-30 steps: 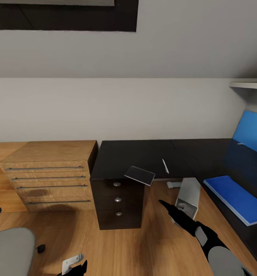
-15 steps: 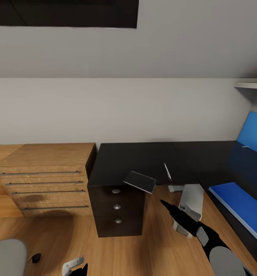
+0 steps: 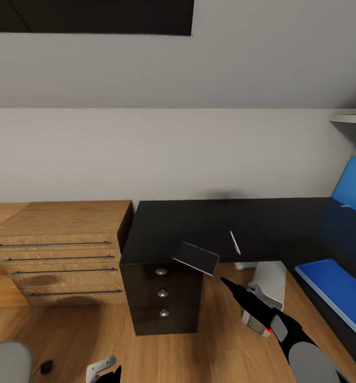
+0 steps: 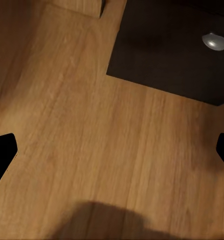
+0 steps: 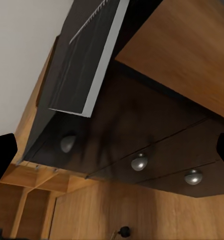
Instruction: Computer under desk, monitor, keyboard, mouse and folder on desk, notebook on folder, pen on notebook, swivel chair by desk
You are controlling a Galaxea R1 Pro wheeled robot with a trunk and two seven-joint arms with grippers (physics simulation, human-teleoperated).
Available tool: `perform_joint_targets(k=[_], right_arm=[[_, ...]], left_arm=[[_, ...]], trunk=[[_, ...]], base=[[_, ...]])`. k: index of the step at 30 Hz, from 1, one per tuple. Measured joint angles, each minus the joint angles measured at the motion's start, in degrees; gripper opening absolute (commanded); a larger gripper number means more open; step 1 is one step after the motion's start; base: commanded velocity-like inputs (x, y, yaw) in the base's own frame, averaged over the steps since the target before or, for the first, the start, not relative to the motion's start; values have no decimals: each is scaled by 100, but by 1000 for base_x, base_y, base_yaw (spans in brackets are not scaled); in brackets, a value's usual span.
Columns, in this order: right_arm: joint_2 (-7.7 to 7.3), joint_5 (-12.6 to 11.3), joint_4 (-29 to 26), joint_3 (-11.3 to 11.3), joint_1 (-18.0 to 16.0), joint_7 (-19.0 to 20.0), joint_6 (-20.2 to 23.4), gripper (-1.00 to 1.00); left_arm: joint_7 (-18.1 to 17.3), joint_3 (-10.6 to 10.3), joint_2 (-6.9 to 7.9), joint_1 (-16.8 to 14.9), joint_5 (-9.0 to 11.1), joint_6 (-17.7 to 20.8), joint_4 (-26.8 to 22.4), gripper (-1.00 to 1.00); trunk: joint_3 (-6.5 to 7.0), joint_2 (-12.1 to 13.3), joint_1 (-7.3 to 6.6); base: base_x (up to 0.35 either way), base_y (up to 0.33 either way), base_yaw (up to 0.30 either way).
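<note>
Black worktop (image 3: 188, 223) is seen ahead, with the dark notebook (image 3: 196, 257) lying half over its front edge, above a three-drawer pedestal (image 3: 162, 300). The notebook lies up and just left of the right fingers (image 3: 224, 281), which are spread apart and hold nothing; its long axis runs slantwise along the edge. The right arm is judged the nearer one. The white pen (image 3: 234, 242) lies just right of the notebook, and the blue folder (image 3: 335, 290) is set on the worktop's right wing, well apart. The left fingers (image 4: 4, 157), also spread and free, hang low over the wooden floor (image 3: 93, 335). A wooden drawer chest (image 3: 56, 255) stands at the left against a pale wall.
</note>
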Motion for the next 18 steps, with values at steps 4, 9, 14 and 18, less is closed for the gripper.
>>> perform_joint_targets(k=[4,9,14,18], right_arm=[[11,-10,4,-7,0,-21,40,100],[27,-44,4,-22,0,-26,55,100],[29,-50,8,-21,0,-28,56,100],[29,-51,13,-25,0,-27,56,100]], left_arm=[[-1,0,0,0,-3,3,0,100],[6,0,0,0,-8,7,1,100],[3,0,0,0,-9,8,1,100],[0,-3,-4,0,-10,1,2,100]], trunk=[[0,0,0],[0,0,1],[0,0,1],[0,0,1]], base=[[167,99,0],[41,20,0],[7,55,0],[1,152,0]])
